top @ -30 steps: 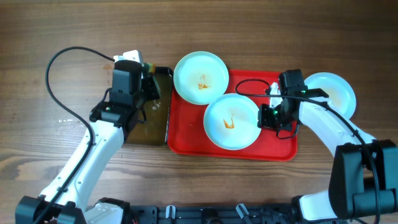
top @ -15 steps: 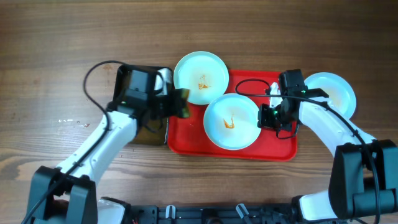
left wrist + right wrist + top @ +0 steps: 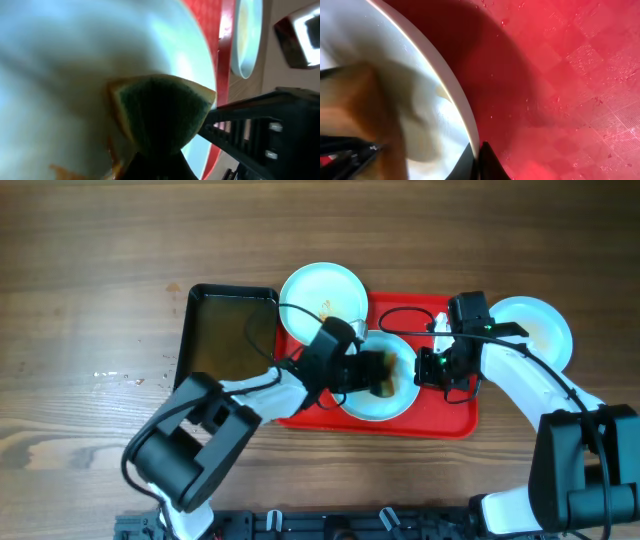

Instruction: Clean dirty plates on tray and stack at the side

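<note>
Green sponge (image 3: 160, 112), clenched in the left gripper (image 3: 366, 370), is now scrubbing the front plate (image 3: 386, 406) on the mid-counter tray (image 3: 452, 420), having left the black tub (image 3: 215, 330); the right gripper (image 3: 426, 368) is pinching that plate's rim.

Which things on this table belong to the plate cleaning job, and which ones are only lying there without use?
In the job: red tray, middle plate, back plate, plate right of the tray, sponge in the left gripper, right gripper at the middle plate's rim, black tub left of the tray, which the sponge came from.
Lying about: nothing.
</note>
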You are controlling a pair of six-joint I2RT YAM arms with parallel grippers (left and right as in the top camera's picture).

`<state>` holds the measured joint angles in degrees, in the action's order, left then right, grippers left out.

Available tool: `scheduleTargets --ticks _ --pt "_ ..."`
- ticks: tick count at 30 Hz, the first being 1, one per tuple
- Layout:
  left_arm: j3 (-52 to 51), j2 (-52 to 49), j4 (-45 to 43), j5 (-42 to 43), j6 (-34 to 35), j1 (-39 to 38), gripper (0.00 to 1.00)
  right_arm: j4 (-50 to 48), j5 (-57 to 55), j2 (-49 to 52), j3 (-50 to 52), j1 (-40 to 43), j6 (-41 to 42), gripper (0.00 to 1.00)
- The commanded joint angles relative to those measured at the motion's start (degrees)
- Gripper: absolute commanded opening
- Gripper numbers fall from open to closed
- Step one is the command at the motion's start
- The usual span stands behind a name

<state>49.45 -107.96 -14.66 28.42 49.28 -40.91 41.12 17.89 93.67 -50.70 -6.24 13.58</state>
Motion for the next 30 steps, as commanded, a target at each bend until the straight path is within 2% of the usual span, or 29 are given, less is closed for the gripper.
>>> scheduleTargets --ticks 1,8,14,20,23,27,29,30 --pt "0.39 -2.29 -0.61 0.44 2.21 -0.24 0.04 -0.13 -0.07 -0.87 0.17 -0.35 -0.11 0.04" --pt "0.39 -2.82 9.25 -3.91 0.5 0.28 0.04 0.61 -1.68 -0.87 0.17 -0.35 0.09 0.04" --pt "0.39 -2.27 10.69 -4.39 0.46 0.79 0.04 1.07 -2.86 -0.87 0.35 -0.35 0.0 0.05" --pt "0.39 -2.27 11.56 -5.09 0.44 0.79 0.04 -4.02 -0.74 0.72 4.35 -0.35 0.39 0.04" --pt "0.39 -2.27 17.14 -9.53 0.44 1.07 0.04 -4.35 -2.97 0.74 4.7 -0.33 2.08 0.04" --pt "0.39 -1.81 20.55 -10.08 0.26 3.43 0.04 -4.22 -5.27 0.74 4.7 -0.33 3.58 0.04" --pt "0.39 -0.39 21.66 -10.03 -2.45 4.46 0.04 -4.17 -5.25 0.74 4.7 -0.33 3.56 0.04" --pt "0.39 2.29 21.86 -10.12 -7.45 4.5 0.04 -4.17 -5.22 0.74 4.7 -0.33 3.54 0.05"
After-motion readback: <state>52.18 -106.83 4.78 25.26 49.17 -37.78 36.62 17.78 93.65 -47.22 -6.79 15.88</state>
